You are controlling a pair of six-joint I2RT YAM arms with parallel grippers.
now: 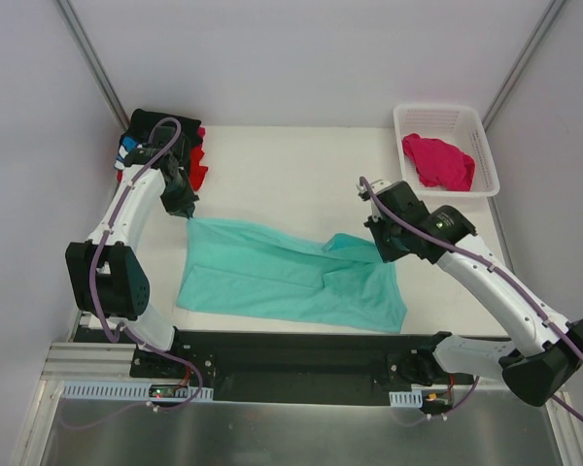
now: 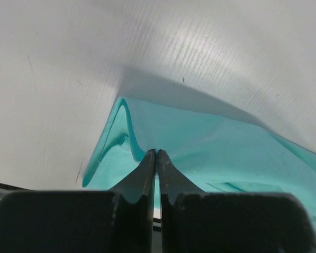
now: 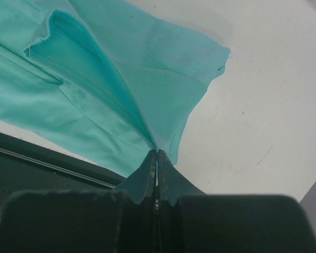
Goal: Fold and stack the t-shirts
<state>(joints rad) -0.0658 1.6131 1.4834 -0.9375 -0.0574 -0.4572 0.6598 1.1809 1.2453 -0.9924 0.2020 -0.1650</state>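
Observation:
A mint-teal t-shirt (image 1: 282, 277) lies spread across the middle of the table, its far edge lifted at two corners. My left gripper (image 1: 187, 214) is shut on the shirt's far-left corner (image 2: 147, 142), the cloth pinched between the fingertips. On the far-right part my right gripper (image 1: 379, 254) is shut, with teal folds (image 3: 121, 89) fanning out from its tips. A magenta-pink t-shirt (image 1: 439, 161) sits crumpled in the white basket (image 1: 484, 146). Black and red t-shirts (image 1: 189, 146) are piled at the far-left corner behind the left arm.
The white lattice basket stands at the back right against the wall. A black rail (image 1: 301, 349) runs along the table's near edge between the arm bases. Grey walls close in both sides. Bare white table (image 1: 291, 175) shows beyond the teal shirt.

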